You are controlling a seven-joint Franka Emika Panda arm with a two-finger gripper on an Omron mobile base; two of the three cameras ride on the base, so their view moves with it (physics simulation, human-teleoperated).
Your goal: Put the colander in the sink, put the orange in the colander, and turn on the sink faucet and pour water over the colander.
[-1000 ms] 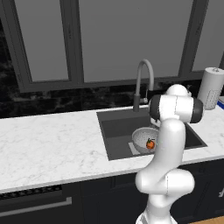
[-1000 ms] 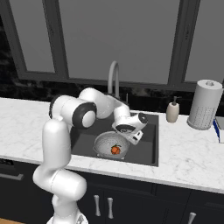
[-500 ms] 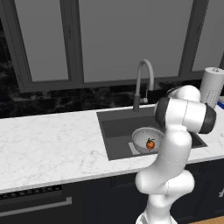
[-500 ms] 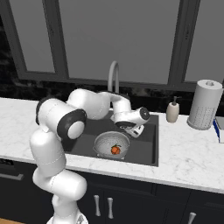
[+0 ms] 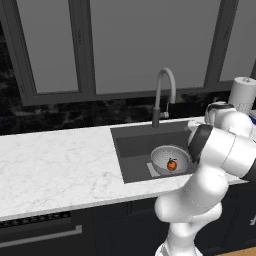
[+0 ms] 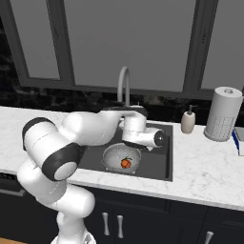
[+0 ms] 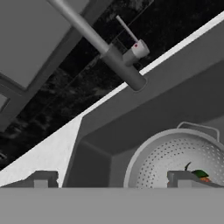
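The silver perforated colander (image 5: 170,159) (image 6: 121,157) (image 7: 175,159) rests on the floor of the dark grey sink (image 5: 131,145) (image 6: 161,161) (image 7: 175,103). The orange (image 5: 171,164) (image 6: 126,163) (image 7: 202,176) lies inside it. My gripper (image 7: 113,179) (image 6: 136,138) hovers open over the basin, above the colander's rim, with nothing between its fingers. It faces the sink faucet (image 5: 163,94) (image 6: 123,86) (image 7: 124,70), whose thin lever (image 7: 130,31) sticks out beside the base. No water stream shows.
A white soap-pump bottle (image 6: 188,121) and a paper towel roll (image 6: 222,113) (image 5: 242,94) stand on the marble counter (image 5: 55,165) right of the sink. Dark windows rise behind the faucet. My own elbow bulks large in front of the sink's right side.
The arm's elbow has swung around and lower while the hand stayed over the sink, turning toward the faucet. The orange and colander have not moved.
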